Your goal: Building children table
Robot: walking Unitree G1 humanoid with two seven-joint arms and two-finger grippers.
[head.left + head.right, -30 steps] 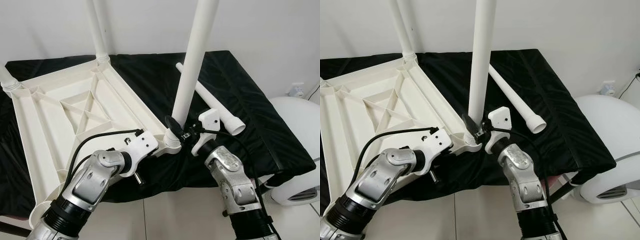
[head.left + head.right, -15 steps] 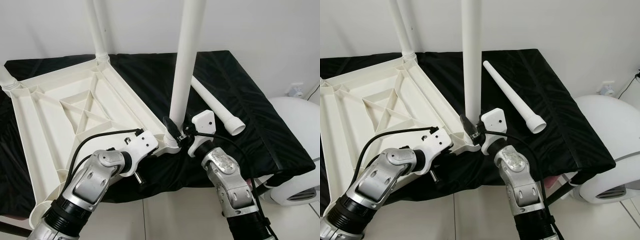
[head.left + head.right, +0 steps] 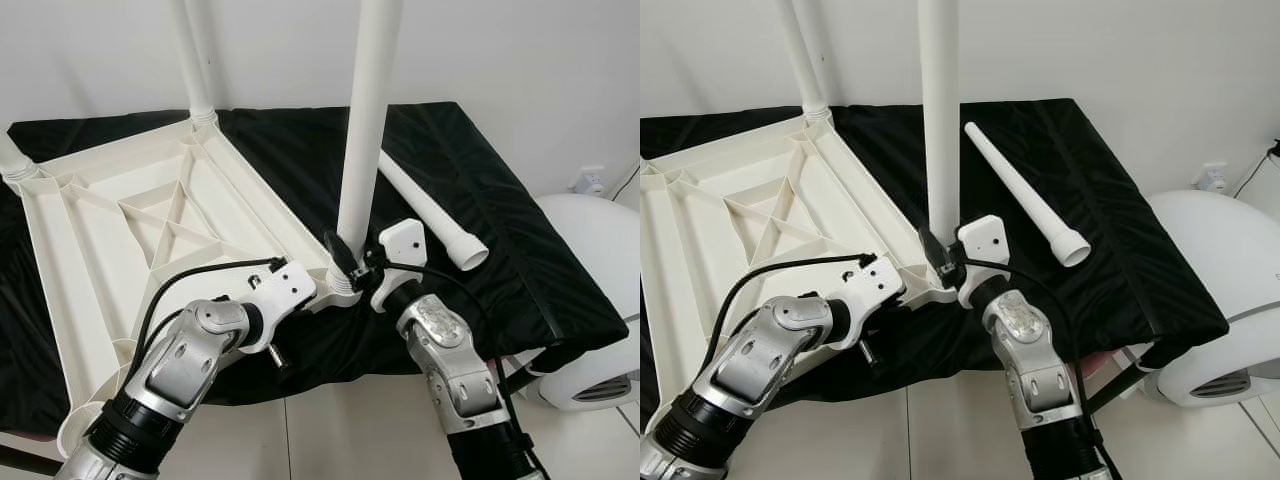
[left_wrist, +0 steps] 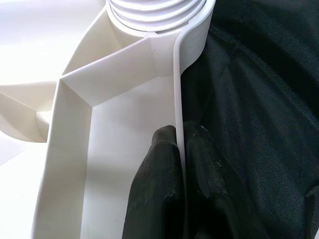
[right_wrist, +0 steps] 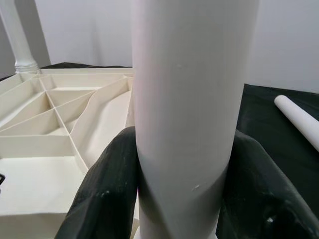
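I see the upturned white tabletop (image 3: 150, 230) across the worktop's (image 3: 520, 250) left half. My right gripper (image 3: 350, 268) pinches the upright leg (image 3: 362, 130) at its near-right corner socket; my left gripper (image 4: 182, 149) clamps the rim there. A loose leg (image 3: 425, 212) lies right.

Two silver jointed arms with ribbed black cuffs were seen. White housings carried each hand's black fingers (image 4: 164, 189), and black cables were looped above both wrists.

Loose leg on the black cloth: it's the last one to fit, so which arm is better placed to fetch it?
Probably the right gripper: the loose leg lies beside it, though it now clamps the upright leg. The left gripper pinches the tabletop's rim.
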